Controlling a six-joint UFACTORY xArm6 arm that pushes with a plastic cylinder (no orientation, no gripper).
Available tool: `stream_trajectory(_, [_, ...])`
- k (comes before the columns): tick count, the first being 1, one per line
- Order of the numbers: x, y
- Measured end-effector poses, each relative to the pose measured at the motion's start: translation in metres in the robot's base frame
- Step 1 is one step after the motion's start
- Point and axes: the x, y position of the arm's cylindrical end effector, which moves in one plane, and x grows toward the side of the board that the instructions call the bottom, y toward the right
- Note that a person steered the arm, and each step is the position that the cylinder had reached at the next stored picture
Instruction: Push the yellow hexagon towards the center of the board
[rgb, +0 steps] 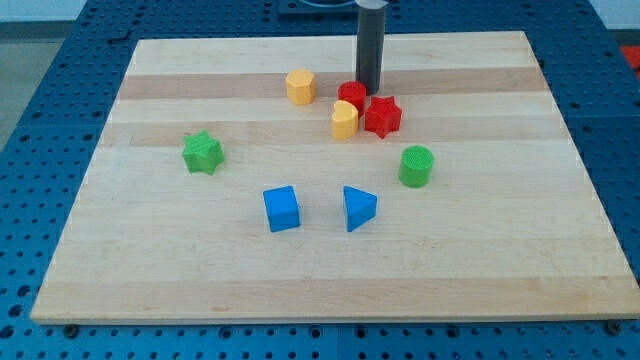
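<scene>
The yellow hexagon (300, 86) sits in the upper middle of the wooden board (150, 270). My tip (369, 90) is down at the board to the hexagon's right, just behind a red round block (351, 95) and apart from the hexagon. A second yellow block (345, 120), rounded on one side, lies just below the red round block. A red star (382, 116) lies right of that yellow block, just below my tip.
A green star (203, 152) lies at the left. A green cylinder (416, 166) stands at the right. A blue cube (282, 209) and a blue triangular block (358, 207) lie below the middle. A blue perforated table surrounds the board.
</scene>
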Motion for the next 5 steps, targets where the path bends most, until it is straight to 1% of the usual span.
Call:
stream_trajectory(1, [0.004, 0.0])
stream_trajectory(2, [-0.027, -0.004])
stream_trajectory(3, [-0.052, -0.024])
stream_trajectory(4, [-0.052, -0.058])
stream_trajectory(5, [-0.028, -0.075])
